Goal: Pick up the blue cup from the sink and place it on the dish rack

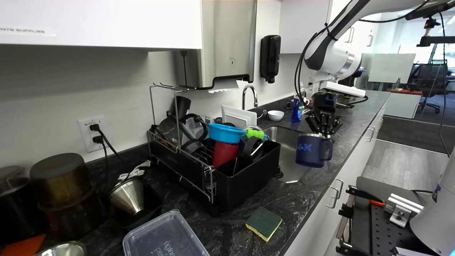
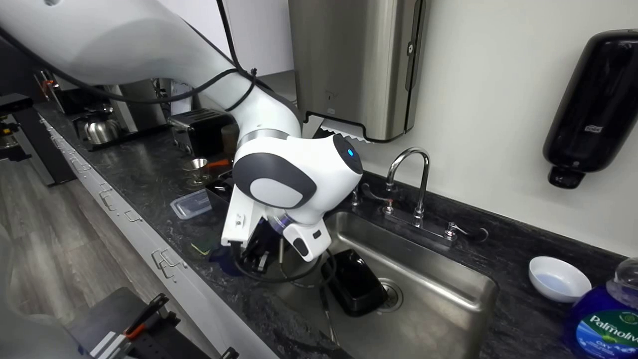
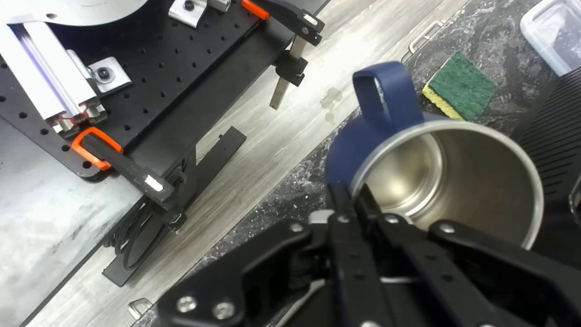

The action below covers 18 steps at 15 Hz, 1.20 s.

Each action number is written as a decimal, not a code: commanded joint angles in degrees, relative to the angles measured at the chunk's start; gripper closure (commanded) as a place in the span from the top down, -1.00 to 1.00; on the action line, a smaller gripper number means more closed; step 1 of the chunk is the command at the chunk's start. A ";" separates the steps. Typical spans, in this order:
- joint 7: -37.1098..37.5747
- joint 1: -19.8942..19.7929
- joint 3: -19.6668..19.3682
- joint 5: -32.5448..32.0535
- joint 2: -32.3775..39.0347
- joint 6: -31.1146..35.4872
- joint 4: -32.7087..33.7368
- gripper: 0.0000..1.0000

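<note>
The blue cup (image 1: 308, 151), a dark blue mug with a steel rim and side handle, hangs in the air beside the sink (image 1: 288, 151) and the counter's front edge. My gripper (image 1: 323, 132) is shut on its rim, one finger inside and one outside. In the wrist view, the fingertips (image 3: 353, 193) pinch the rim of the cup (image 3: 347, 147), and its steel inside faces the camera. In an exterior view the cup (image 2: 227, 262) is mostly hidden behind the arm. The dish rack (image 1: 245, 190), black with wire sides, stands left of the sink and is filled with dishes.
A blue bowl (image 1: 225, 133) and a red cup (image 1: 224, 153) stick up from the rack. A sponge (image 1: 263, 223) lies on the counter in front of it. A black container (image 2: 355, 284) sits in the sink under the faucet (image 2: 423, 174). A clear plastic box (image 1: 167, 236) lies nearby.
</note>
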 commanded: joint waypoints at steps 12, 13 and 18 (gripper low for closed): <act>11.27 7.07 6.44 12.16 -6.13 -7.09 1.46 -0.97; 13.47 7.63 7.06 13.20 -6.47 -8.04 2.05 -0.97; 24.58 8.37 8.39 18.33 -5.88 -11.70 5.44 -0.97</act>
